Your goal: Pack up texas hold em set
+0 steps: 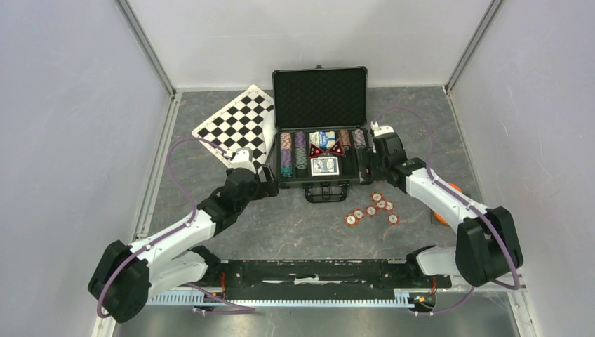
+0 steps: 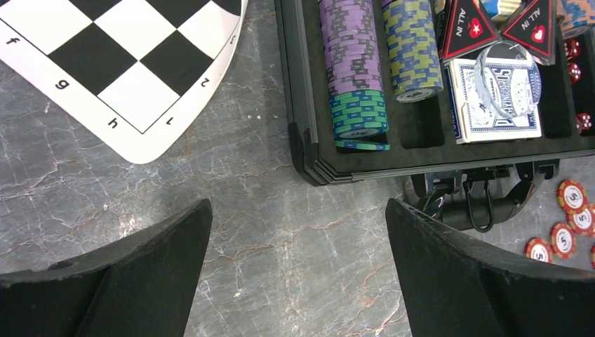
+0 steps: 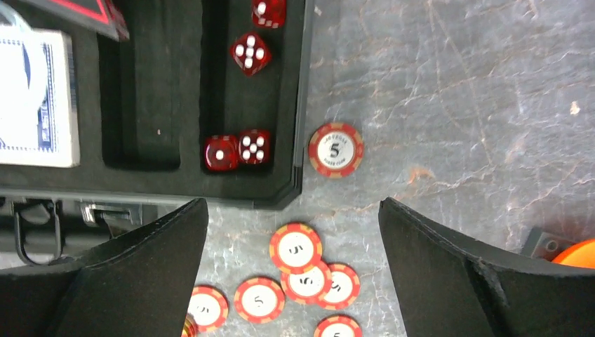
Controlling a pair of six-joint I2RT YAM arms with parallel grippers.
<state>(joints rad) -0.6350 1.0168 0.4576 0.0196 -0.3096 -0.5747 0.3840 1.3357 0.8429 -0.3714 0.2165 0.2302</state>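
The black case [image 1: 319, 98] lies open at the back of the table. Its tray holds chip stacks [image 2: 349, 49], a card deck [image 2: 491, 105] and red dice [image 3: 238, 149]. Several loose red poker chips [image 1: 372, 209] lie on the table by its front right corner. One chip [image 3: 335, 149] sits alone beside the case rim [image 3: 302, 105], others [image 3: 296, 248] overlap nearer me. My right gripper [image 3: 293, 207] hangs open above those chips, holding nothing. My left gripper [image 2: 298, 210] is open over bare table at the case's front left corner [image 2: 302, 140].
A black-and-white checkered board [image 1: 238, 126] lies left of the case, its edge close to my left gripper. An orange object [image 3: 579, 253] sits by the right arm. The case handle [image 1: 328, 193] juts toward me. Walls close in on three sides.
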